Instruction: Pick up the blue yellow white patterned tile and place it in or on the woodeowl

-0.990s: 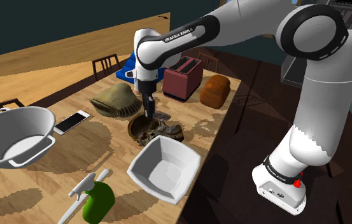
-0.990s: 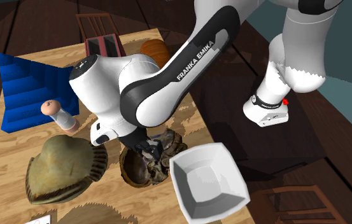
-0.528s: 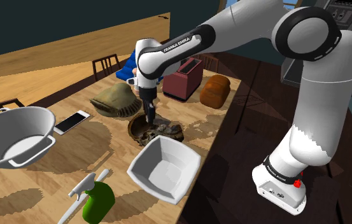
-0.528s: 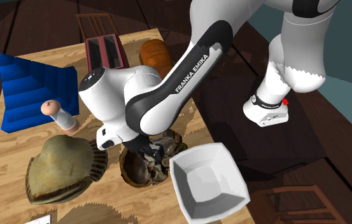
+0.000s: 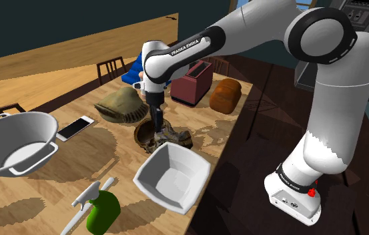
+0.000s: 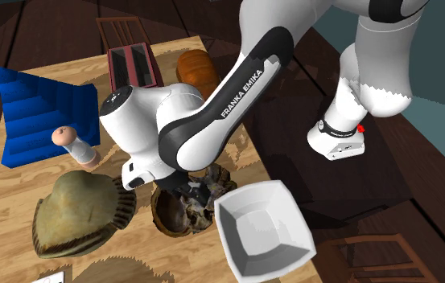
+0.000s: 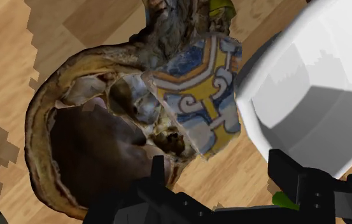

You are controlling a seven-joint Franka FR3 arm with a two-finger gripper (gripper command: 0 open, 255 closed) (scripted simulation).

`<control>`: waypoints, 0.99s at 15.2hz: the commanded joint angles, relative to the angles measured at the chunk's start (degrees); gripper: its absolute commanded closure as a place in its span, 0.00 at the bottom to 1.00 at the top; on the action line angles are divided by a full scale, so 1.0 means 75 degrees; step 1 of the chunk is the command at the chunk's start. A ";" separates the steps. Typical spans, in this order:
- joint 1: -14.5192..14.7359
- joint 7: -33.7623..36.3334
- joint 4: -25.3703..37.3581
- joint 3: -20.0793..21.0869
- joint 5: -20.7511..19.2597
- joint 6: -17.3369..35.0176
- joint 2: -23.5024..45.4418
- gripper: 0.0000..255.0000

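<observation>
The patterned tile (image 7: 197, 95), blue, yellow and white, leans tilted with one edge inside the brown wooden bowl (image 7: 85, 146) and the rest over its rim, toward the white bowl (image 7: 308, 83). My gripper (image 7: 219, 167) is open just above it; the tile's lower corner lies between the fingers, which do not touch it. In the shoulder view the gripper (image 5: 157, 128) points straight down into the wooden bowl (image 5: 146, 139), with the tile (image 5: 176, 138) a dark slab on the bowl's right rim. In the second exterior view the hand (image 6: 190, 191) hangs over the bowl (image 6: 172, 215).
A white square bowl (image 5: 173, 175) sits close beside the wooden bowl, near the table's edge. A red toaster (image 5: 191, 81), a bread loaf (image 5: 225, 95), an olive shell-shaped thing (image 5: 121, 107), a phone (image 5: 75, 127), a grey basin (image 5: 16, 143) and a green spray bottle (image 5: 99, 207) surround them.
The hand has sunk a little lower toward the wooden bowl and the forearm has swung slightly. The tile has not moved and still leans on the bowl's rim.
</observation>
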 commanded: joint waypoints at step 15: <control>-0.0137 0.0008 0.0669 -0.0037 -0.0009 -0.0910 -0.0223 0.00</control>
